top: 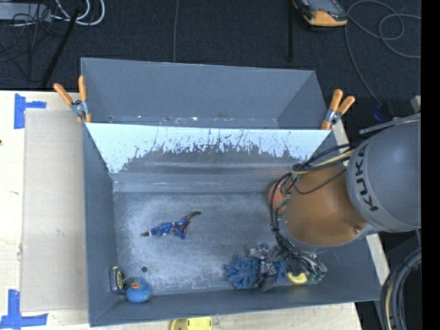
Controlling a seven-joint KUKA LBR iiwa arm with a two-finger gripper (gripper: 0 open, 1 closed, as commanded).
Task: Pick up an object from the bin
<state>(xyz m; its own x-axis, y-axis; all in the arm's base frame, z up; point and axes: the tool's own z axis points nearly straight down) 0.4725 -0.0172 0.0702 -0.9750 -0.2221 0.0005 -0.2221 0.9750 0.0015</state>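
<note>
My gripper (273,261) is low in the bin's front right corner, reaching down under the arm's orange cover. It sits on a small heap there. Closest to it, on its left, lies a crumpled blue rubbery thing (242,272). A small yellow piece (297,278) lies just to the gripper's right, with a green bit (317,276) beside it. The cover and the heap hide how the gripper meets these things.
A blue toy figure with a thin dark tail (172,227) lies on the floor left of centre. In the front left corner sit a blue ball-like thing (138,292) and a small yellow-and-black thing (117,278). The arm fills the right side.
</note>
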